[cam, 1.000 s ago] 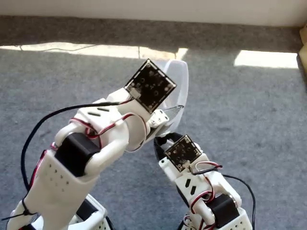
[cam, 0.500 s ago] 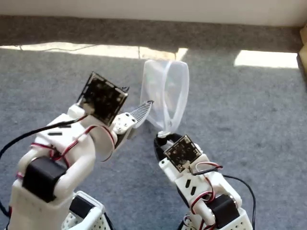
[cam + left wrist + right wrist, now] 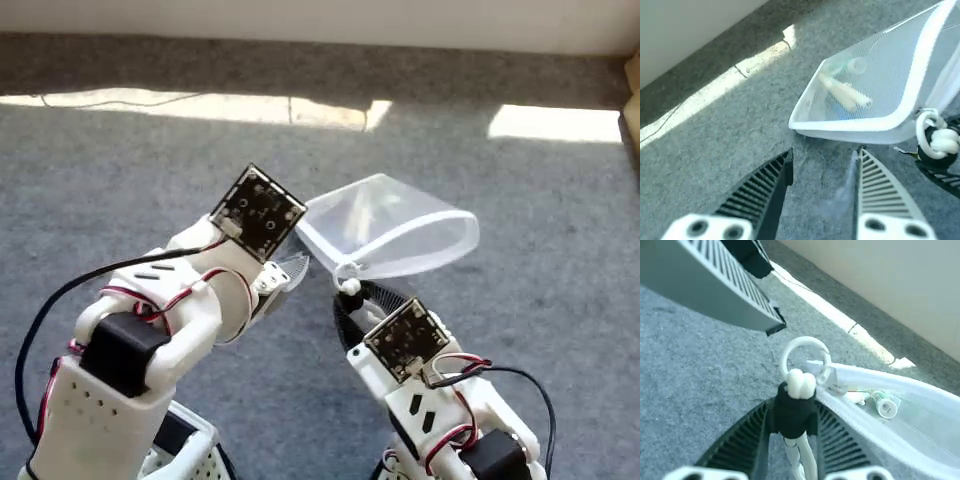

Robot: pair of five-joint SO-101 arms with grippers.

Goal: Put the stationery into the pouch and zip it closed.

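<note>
We see grey carpet (image 3: 560,330) all over, two sunlit strips (image 3: 150,103) near the pale far wall (image 3: 300,15), a thin cable (image 3: 100,100) on the left strip, and a tan object (image 3: 633,80) at the right edge.

Your tabletop (image 3: 120,190) is covered in a grey, carpet-like fabric, with bands of sunlight across its far side. You see the white mesh pouch (image 3: 395,235) held by your right gripper, near the middle. A thin dark cable (image 3: 75,102) lies in the far sunlit strip, well apart from the pouch.
</note>
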